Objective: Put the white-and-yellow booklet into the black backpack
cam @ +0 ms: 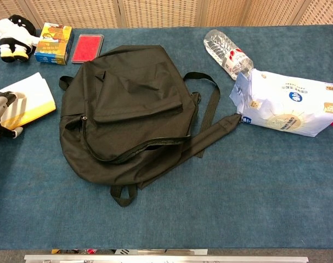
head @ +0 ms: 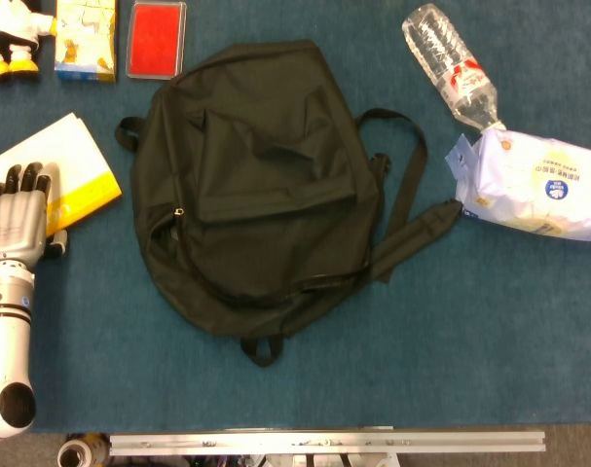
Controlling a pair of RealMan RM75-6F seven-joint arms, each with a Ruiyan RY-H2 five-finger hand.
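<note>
Left hand (head: pixel 20 219) flat on booklet (head: pixel 73 161); backpack (head: pixel 251 180) beside

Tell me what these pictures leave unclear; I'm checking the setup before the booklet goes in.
- Left hand lies over the booklet; whether it grips is hidden, both views.
- Booklet's left part: cut by the frame edge.
- Backpack interior: dark, hidden under its flap.
- Right hand: in neither view.
- Wipes pack: print too small.

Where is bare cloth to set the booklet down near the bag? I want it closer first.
Free: the near strip between the black backpack and the table edge, and the wide patch below the wipes pack. Crowded: the far left corner by the booklet, left hand and red case.
</note>
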